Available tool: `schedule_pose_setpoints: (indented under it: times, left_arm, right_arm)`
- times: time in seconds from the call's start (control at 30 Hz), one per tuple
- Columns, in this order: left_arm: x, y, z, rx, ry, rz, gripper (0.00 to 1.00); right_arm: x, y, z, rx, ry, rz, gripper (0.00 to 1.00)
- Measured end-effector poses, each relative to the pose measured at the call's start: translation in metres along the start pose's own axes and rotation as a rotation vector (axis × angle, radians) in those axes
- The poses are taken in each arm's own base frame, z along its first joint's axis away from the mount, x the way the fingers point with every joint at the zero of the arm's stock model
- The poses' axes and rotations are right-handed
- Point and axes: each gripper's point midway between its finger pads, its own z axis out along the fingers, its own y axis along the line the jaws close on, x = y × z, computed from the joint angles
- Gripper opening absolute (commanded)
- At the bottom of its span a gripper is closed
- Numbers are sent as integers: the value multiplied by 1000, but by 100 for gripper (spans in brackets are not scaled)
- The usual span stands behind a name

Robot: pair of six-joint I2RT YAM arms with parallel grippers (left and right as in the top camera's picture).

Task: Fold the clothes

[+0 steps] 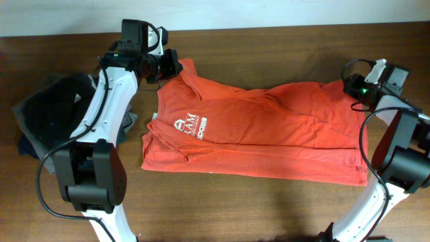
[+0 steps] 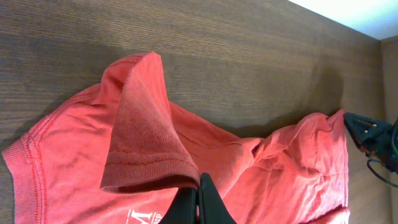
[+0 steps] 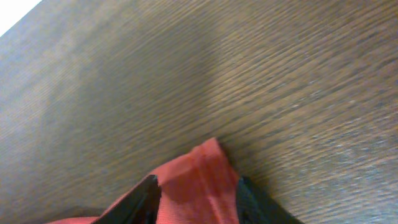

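While overhead hides grip, right wrist shows shirt (image 3: pixel 196 180) between fingers (image 3: pixel 138 200).

Wood tbl (image 1: pixel 269 208); at left end, heap of dark garments (image 1: pixel 47 114): blk, gry, navy.

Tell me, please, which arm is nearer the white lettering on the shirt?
Left. The left arm pinches the shirt close above the lettering; the right arm is closing on the far corner.

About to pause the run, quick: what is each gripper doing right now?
Left gripper: closed, pinching a hemmed edge of the red-orange shirt.
Right gripper: closing on a corner of the same shirt.
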Motion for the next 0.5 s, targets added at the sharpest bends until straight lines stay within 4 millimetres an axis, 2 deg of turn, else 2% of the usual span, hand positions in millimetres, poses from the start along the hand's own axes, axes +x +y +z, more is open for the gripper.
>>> schedule_pose_setpoints:
  times: [0.23, 0.33, 0.37, 0.4, 0.5]
  left_arm:
    - [0, 0, 0, -1, 0, 0, 0]
    - [0, 0, 0, 0, 0, 0, 0]
    - [0, 0, 0, 0, 0, 0, 0]
    - [0, 0, 0, -1, 0, 0, 0]
    - [0, 1, 0, -3, -2, 0, 0]
  right_arm:
    - [0, 1, 6, 46, -15, -15, 41]
    - [0, 4, 9, 54, -18, -27, 25]
    - [1, 5, 10, 57, -18, -32, 23]
    - [1, 5, 11, 59, -16, -30, 15]
    - [4, 3, 11, 67, -6, -19, 9]
